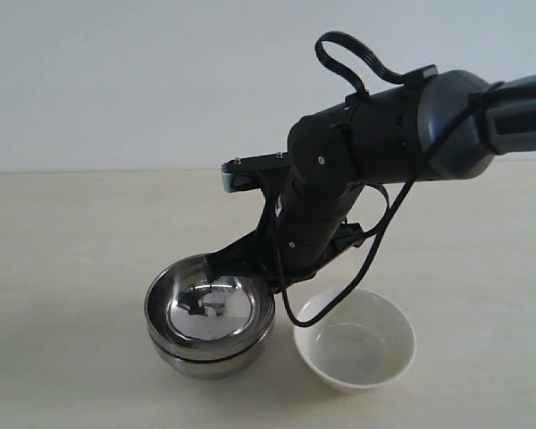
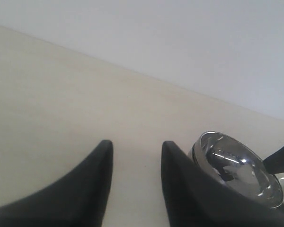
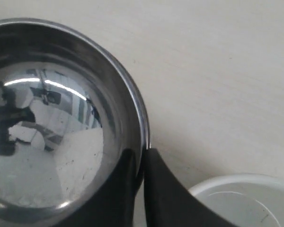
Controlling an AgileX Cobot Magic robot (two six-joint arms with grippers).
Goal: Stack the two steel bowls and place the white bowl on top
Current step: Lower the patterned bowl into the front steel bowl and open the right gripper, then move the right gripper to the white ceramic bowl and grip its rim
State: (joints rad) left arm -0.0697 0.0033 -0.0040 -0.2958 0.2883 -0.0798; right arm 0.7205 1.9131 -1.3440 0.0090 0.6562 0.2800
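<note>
The two steel bowls sit nested on the table. The upper steel bowl [image 1: 210, 308] [image 3: 47, 118] [image 2: 236, 165] rests inside the lower steel bowl [image 1: 205, 362]. My right gripper [image 1: 268, 284] [image 3: 143, 153] is shut on the upper bowl's rim, one finger inside and one outside. The white bowl [image 1: 355, 344] [image 3: 246, 198] stands upright and empty just right of the stack, apart from it. My left gripper [image 2: 137, 144] is open over bare table with nothing between its fingers, and the stack lies beside one finger. The exterior view does not show the left arm.
The right arm [image 1: 384, 134] reaches in from the upper right, and its black cable [image 1: 375, 246] hangs over the white bowl's left rim. The pale wooden table [image 1: 62, 268] meets a plain wall behind.
</note>
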